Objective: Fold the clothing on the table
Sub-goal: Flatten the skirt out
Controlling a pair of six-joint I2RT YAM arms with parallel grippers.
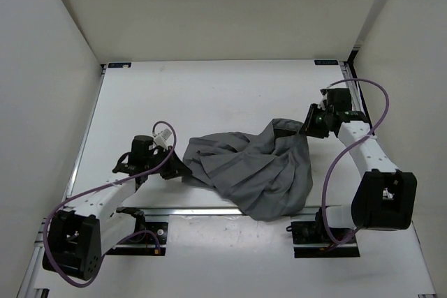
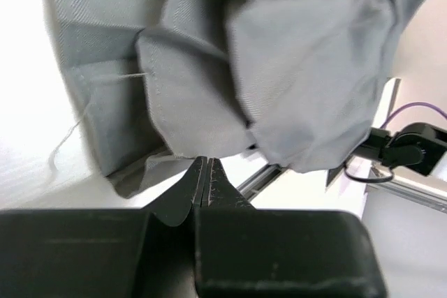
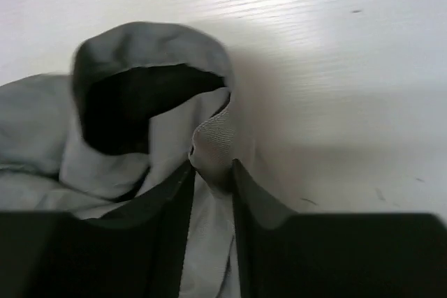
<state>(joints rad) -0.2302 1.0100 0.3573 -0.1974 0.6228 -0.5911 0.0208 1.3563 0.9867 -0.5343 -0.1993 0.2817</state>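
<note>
While the left arm is stretching low from its base at the near left corner, forearm angled toward the middle, the left gripper (image 1: pixel 176 169) is meeting the left edge of the clothing (image 1: pixel 258 172). This is a dark grey pleated skirt, lying rumpled on the near middle of the table (image 1: pixel 209 92). The right arm is bending up along the right side and turning inward, so the right gripper (image 1: pixel 311 122) is pointing at the skirt's far right corner.

The overhead view is hiding how both sets of jaws stand. The left wrist camera is showing its fingers (image 2: pixel 192 193) pressed together, clamping the skirt's hem at their tips, with cloth bunching up beyond them. The right wrist camera is showing its own fingers standing apart, with a raised fold of fabric sitting between them.

The skirt's near edge is lying across the silver rail (image 1: pixel 181 210) at the front. Bare white tabletop is lying open beyond the skirt and to its left. The right gripper is sitting near the table's right edge.
</note>
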